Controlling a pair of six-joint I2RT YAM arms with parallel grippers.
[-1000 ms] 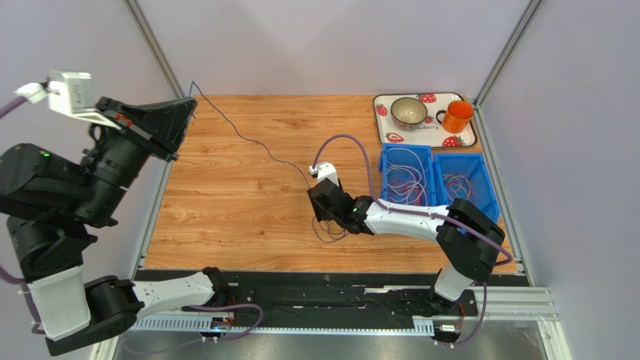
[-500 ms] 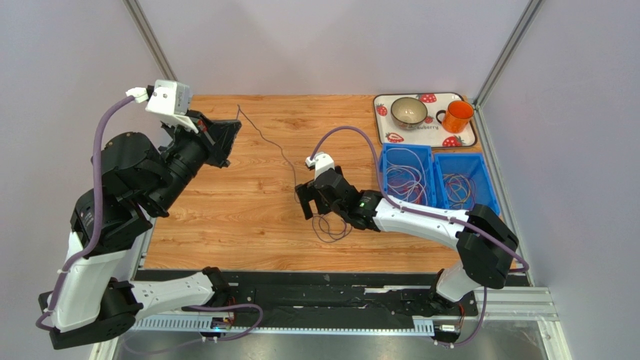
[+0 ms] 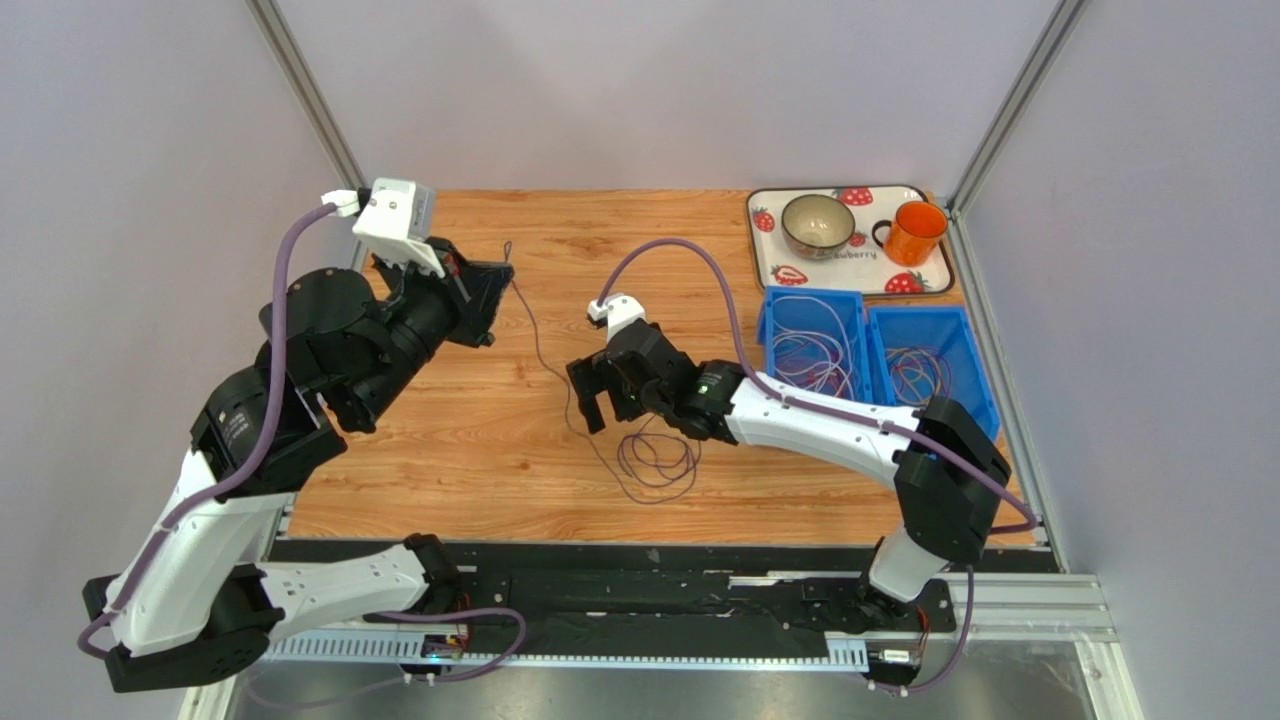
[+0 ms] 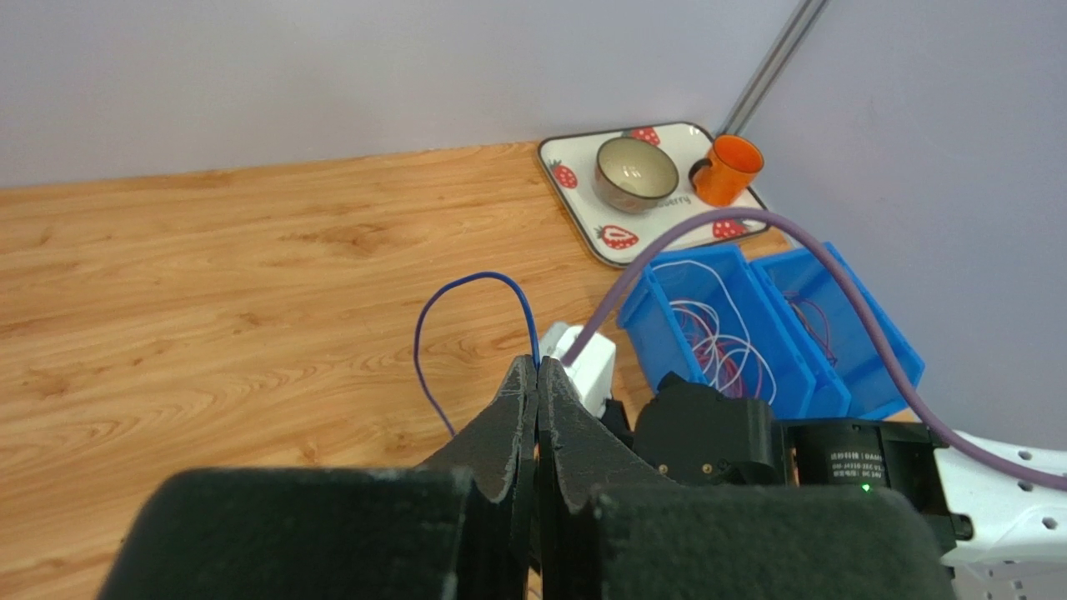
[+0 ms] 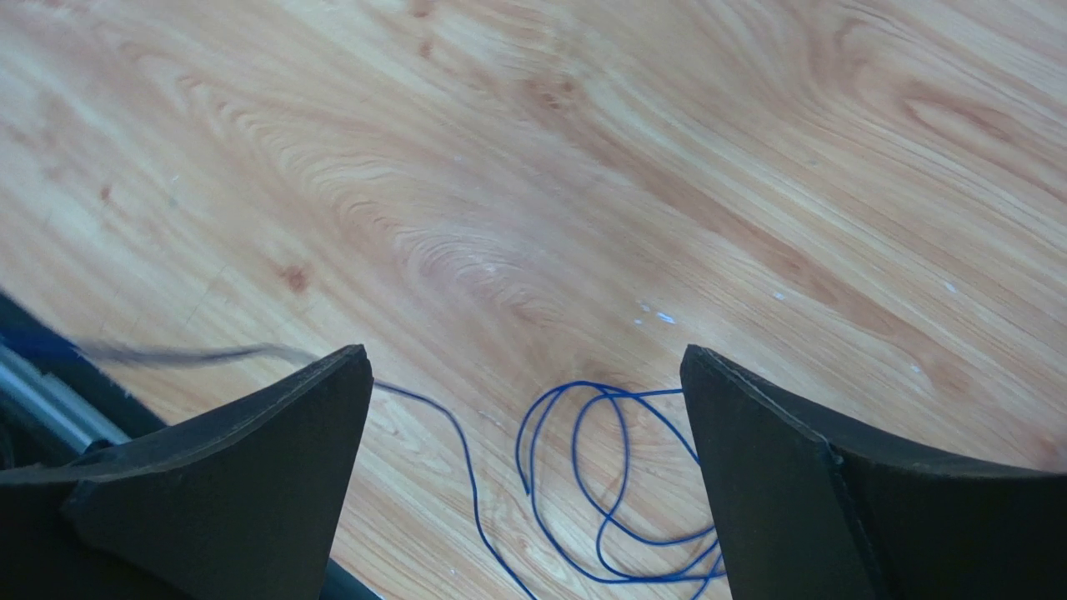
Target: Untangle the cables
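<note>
**Cable position.** One blue cable (image 3: 657, 458) lies in loose overlapping loops on the counter (image 3: 451, 435), in its near half and about mid-width. From the loops a single strand rises up and to the left to the left gripper (image 3: 499, 282). In the left wrist view the strand arches out of the tips of the left gripper (image 4: 536, 375), which are clenched together on it. The right gripper (image 3: 591, 408) hangs just beside the loops, at their upper left. Its jaws are spread wide, and the right wrist view shows the coiled cable (image 5: 614, 475) on the wood below the right gripper (image 5: 521, 363), with nothing grasped between the fingers. More cables (image 3: 819, 360) lie in the left blue bin (image 3: 768, 348) and in the right blue bin (image 3: 980, 372).

**Clearances.** The loops lie near the counter's front edge. Bare wood extends to the left and toward the far edge. The two bins stand side by side at the right edge, well apart from the loops. Behind them, in the far right corner, a strawberry-print tray (image 3: 766, 248) carries a bowl (image 3: 818, 222) and an orange mug (image 3: 914, 233).

**Arm pose.** The left arm is folded, elbow raised, above the counter's left edge, with its gripper pointing toward the centre. The right arm is stretched low, reaching leftward from its base across the counter.
</note>
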